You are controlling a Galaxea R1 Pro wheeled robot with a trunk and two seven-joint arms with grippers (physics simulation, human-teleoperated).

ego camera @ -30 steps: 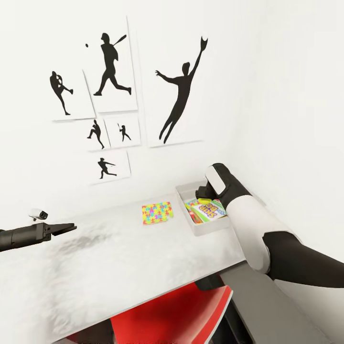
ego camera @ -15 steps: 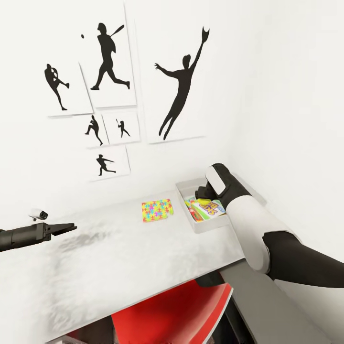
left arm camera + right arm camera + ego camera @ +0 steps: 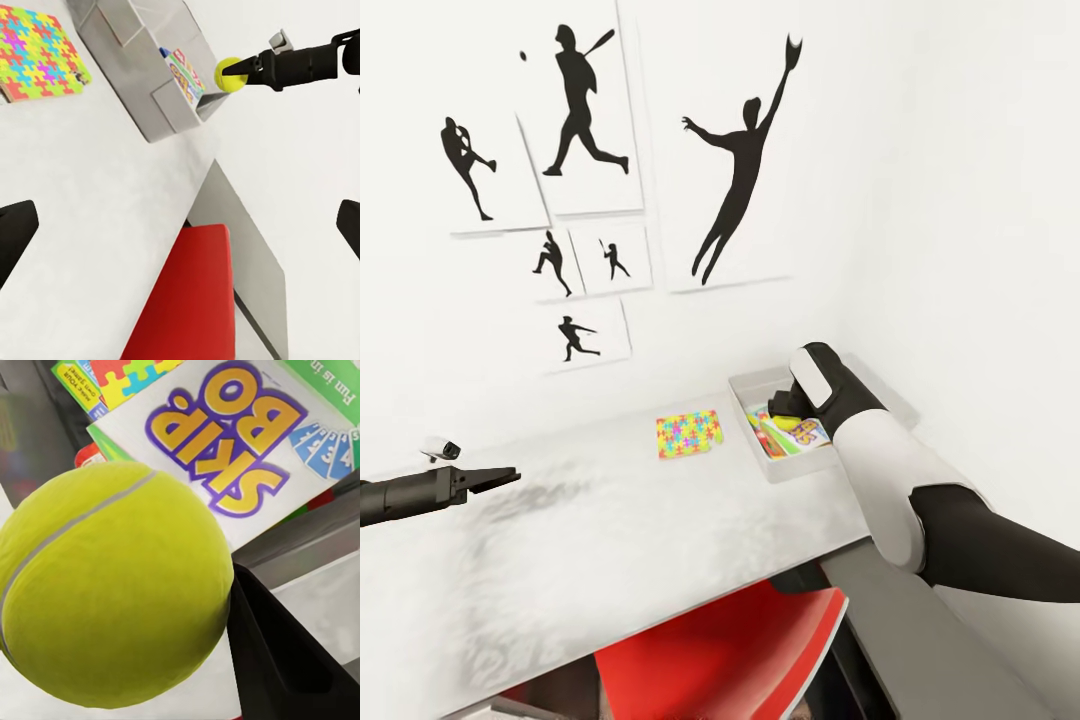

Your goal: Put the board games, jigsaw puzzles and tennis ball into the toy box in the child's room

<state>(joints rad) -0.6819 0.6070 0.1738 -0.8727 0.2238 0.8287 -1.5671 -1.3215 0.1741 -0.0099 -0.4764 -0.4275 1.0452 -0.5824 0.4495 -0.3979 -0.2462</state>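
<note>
My right gripper (image 3: 788, 413) is shut on the yellow-green tennis ball (image 3: 112, 585), held just above the light grey toy box (image 3: 772, 470) at the far right of the table (image 3: 610, 540). In the left wrist view the tennis ball (image 3: 229, 73) hangs at the box's far end wall, just above the toy box (image 3: 131, 71). Inside the box lies the "SKIP-BO" board game (image 3: 232, 442) with other colourful flat items under it. One jigsaw puzzle (image 3: 689, 434) lies flat on the table left of the box. My left gripper (image 3: 508, 475) hovers open over the table's left part.
A red chair (image 3: 730, 660) is tucked under the table's front edge. A dark grey side unit (image 3: 920, 640) stands low to the right. The white wall with black athlete posters (image 3: 735, 190) rises right behind the table.
The whole picture has shifted slightly, so the camera moved. The toy box and puzzle sit a little higher relative to my right arm. The ball stays gripped.
</note>
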